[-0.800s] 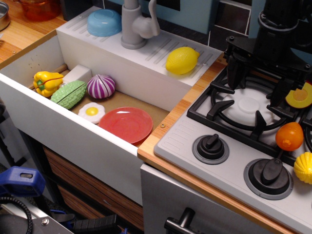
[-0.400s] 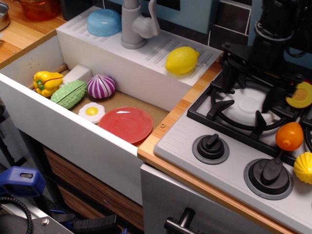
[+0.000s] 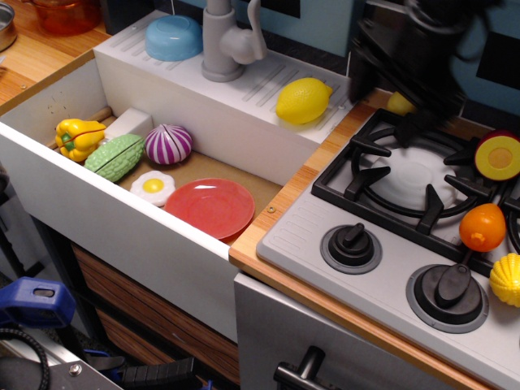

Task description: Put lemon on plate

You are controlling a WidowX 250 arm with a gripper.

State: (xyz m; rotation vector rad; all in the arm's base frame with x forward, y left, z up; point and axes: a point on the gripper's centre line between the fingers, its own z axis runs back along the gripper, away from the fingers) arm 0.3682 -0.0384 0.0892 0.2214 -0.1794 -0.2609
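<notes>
Lemon (image 3: 303, 100) sits on the ribbed white ledge behind the sink (image 3: 49, 175), upper centre of frame, just right of the grey faucet (image 3: 227, 41). My gripper (image 3: 406, 61) is a dark blur at upper right, above the stove (image 3: 406, 236), beside the lemon and apart from it. Jaw spread: cannot tell. Plate (image 3: 210, 207) lies in the sink basin, lower left of the lemon, bare.

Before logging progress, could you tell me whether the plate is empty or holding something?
Empty: the plate shows bare red; the lemon sits on the ledge behind the sink.
</notes>
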